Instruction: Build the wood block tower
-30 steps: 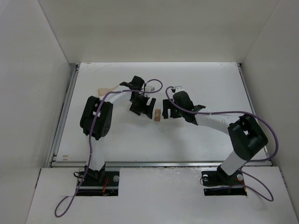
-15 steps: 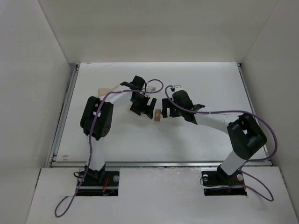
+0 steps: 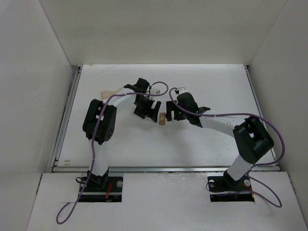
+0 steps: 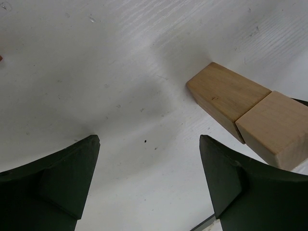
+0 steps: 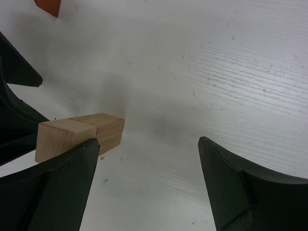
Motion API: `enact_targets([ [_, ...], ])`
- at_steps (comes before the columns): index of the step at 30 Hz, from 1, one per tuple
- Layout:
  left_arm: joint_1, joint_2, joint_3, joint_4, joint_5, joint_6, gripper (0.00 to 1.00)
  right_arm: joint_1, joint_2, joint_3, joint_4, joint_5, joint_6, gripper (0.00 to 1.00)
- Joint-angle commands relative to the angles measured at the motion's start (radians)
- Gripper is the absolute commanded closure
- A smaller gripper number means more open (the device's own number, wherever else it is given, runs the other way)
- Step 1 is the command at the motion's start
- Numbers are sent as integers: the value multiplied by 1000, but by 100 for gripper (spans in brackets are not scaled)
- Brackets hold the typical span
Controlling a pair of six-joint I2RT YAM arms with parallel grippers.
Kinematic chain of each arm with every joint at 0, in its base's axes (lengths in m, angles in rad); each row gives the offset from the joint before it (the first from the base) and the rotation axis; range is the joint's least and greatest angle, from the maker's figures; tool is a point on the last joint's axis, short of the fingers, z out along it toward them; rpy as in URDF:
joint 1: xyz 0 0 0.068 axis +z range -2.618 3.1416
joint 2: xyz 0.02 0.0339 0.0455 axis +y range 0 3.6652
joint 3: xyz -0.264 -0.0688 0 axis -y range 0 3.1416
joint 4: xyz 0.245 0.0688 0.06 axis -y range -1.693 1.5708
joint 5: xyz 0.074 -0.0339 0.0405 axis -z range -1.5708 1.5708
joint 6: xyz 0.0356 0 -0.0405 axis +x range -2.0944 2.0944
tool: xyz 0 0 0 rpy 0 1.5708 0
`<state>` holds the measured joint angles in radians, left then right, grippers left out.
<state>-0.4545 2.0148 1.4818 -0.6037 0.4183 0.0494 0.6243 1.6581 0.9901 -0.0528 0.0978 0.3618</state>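
Note:
Two tan wooden blocks point(image 3: 162, 119) stand stacked on the white table between my grippers. In the left wrist view they sit at the right, the nearer cube point(image 4: 276, 127) touching the darker cuboid point(image 4: 226, 94). They also show at the left of the right wrist view point(image 5: 82, 134). A reddish-brown roof piece point(image 5: 48, 6) pokes in at that view's top left edge; in the top view it is hidden. My left gripper point(image 3: 151, 113) point(image 4: 149, 178) is open and empty just left of the blocks. My right gripper point(image 3: 172, 114) point(image 5: 147, 178) is open and empty just right of them.
A flat tan wooden piece point(image 3: 109, 93) lies at the back left beside the left arm. White walls enclose the table on three sides, with a metal rail point(image 3: 65, 125) along the left edge.
The right gripper has crept slightly left toward the blocks. The left gripper and the blocks have not visibly moved.

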Motion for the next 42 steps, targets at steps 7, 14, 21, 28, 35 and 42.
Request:
enact_targets([
  [7, -3, -45, 37, -25, 8, 18, 18, 12, 5, 53, 36, -4, -9, 11],
  [14, -3, -45, 71, -16, 17, 18, 18, 12, 5, 53, 27, -4, -9, 11],
  [21, -3, -45, 71, -16, -1, 18, 18, 12, -43, -1, 27, 37, -9, 11],
  [28, -21, -36, 89, -16, -10, 18, 18, 12, -43, -19, 27, 37, 11, 11],
  [35, -30, -27, 89, -16, -10, 18, 18, 12, -43, -30, 27, 37, 20, 11],
  [42, -30, -27, 80, -25, -10, 18, 18, 12, -52, -39, 36, 37, 29, 11],
])
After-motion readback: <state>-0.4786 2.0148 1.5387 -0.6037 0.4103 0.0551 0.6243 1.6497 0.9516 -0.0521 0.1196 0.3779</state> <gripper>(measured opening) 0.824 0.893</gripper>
